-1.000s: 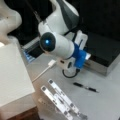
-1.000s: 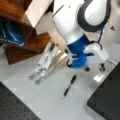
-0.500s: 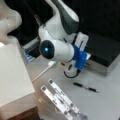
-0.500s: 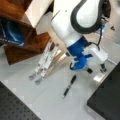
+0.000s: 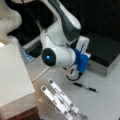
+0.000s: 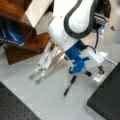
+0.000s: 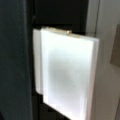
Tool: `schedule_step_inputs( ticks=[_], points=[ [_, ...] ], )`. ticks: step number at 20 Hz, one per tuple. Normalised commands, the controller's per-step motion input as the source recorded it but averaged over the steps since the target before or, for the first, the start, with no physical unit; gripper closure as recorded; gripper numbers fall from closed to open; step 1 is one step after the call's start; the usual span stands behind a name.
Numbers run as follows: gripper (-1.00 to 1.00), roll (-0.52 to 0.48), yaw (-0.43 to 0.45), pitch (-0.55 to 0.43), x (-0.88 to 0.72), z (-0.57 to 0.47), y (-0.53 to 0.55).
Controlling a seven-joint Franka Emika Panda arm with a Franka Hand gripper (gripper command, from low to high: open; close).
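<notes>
step: approach | gripper (image 6: 86, 72) low just above slim black pen (image 6: 69, 86) on grey table (image 6: 50, 100), fingers open | next: settle straight over pen.

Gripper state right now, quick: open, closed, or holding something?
Gripper: low over the grey table, near the black pen; it is open, and nothing shows held.

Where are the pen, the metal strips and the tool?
pen (image 6: 69, 86): a front view, mid-barrel.
metal strips (image 5: 58, 97): a front view, middle of the pair.
tool (image 6: 79, 68): a front view, blue part above the pen.
</notes>
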Motion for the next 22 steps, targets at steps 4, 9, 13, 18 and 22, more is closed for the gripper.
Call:
schedule_step_inputs(
  ticks=[4, 9, 13, 18, 22],
  points=[
    [-1.00, 0.328, 0.048, -0.008, 0.24, -0.13, -0.05],
    [1.00, 0.265, 0.051, 0.019, 0.22, -0.06, -0.01],
    [1.00, 0.171, 0.073, 0.023, 0.16, -0.02, -0.01],
    [1.00, 0.208, 0.080, 0.013, 0.12, 0.02, -0.04],
    [1.00, 0.183, 0.061, -0.002, 0.10, 0.01, -0.06]
  ],
)
